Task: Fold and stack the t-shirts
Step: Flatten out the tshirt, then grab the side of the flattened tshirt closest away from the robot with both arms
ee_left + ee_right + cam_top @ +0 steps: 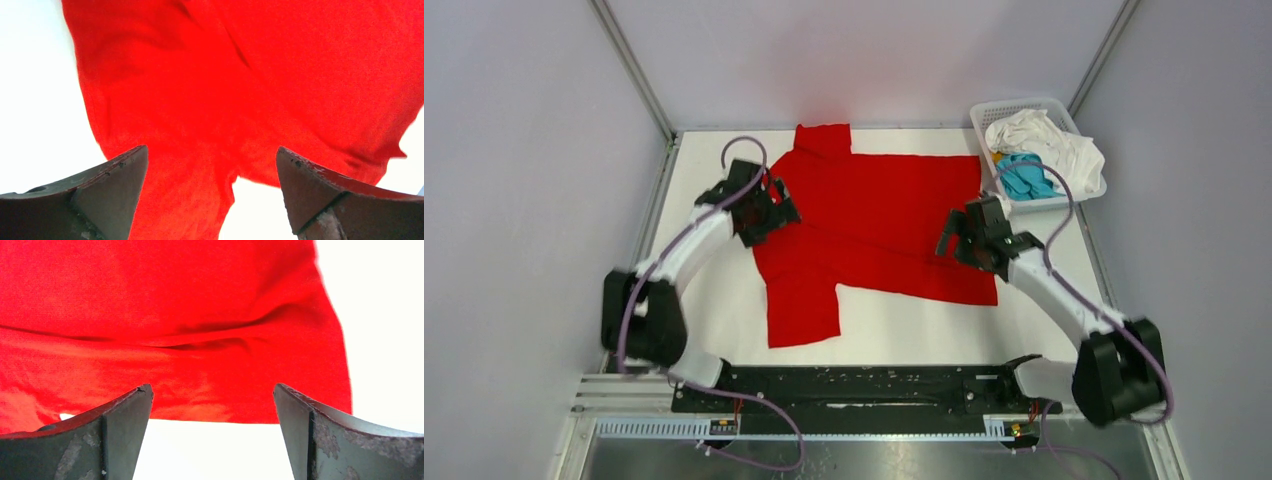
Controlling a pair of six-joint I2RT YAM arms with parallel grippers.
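White tabletop (904, 330) at centre frame carries a red t-shirt (874, 220), left gripper (774, 205) and right gripper (952, 238) gaping empty over its sides; an uneven pinch could drag it crooked.

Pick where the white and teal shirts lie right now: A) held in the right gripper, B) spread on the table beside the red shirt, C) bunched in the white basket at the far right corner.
C: the white t-shirt and teal t-shirt sit crumpled inside the basket, apart from the spread-out red t-shirt.
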